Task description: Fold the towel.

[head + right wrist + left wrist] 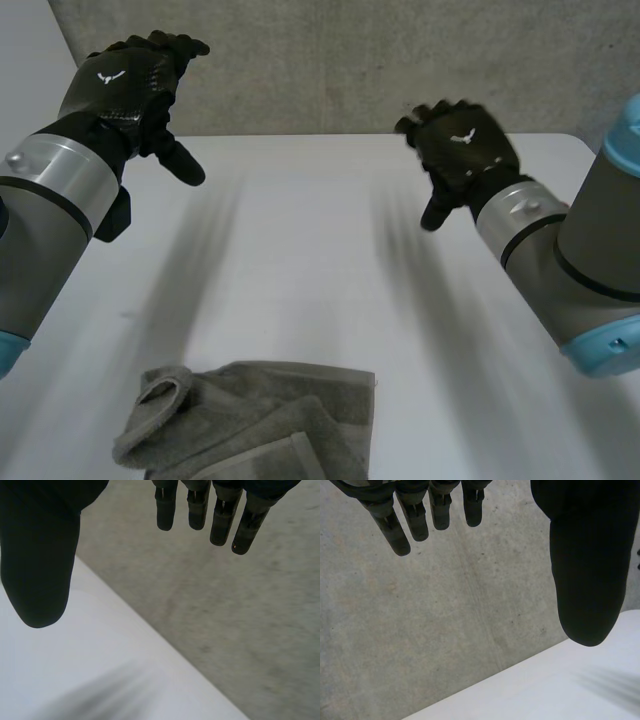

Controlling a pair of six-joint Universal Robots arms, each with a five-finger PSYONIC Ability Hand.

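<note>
Towel (pixel 250 420), grey and thick: lies bunched at near edge of white table (pixel 330 280), partly folded over itself, with rolled corner on its left side; touches neither hand; farther out, left hand (pixel 125 85): hangs raised above far left part of table, well apart from towel; holds nothing, with fingers (pixel 395 525) straight and thumb spread away from them; right hand (pixel 462 145): hangs raised over far right part, also well apart from towel; grips nothing, fingers (pixel 220 515) straight and relaxed, thumb held aside; behind both hands, grey concrete wall (pixel 350 60): stands at far edge of table.
</note>
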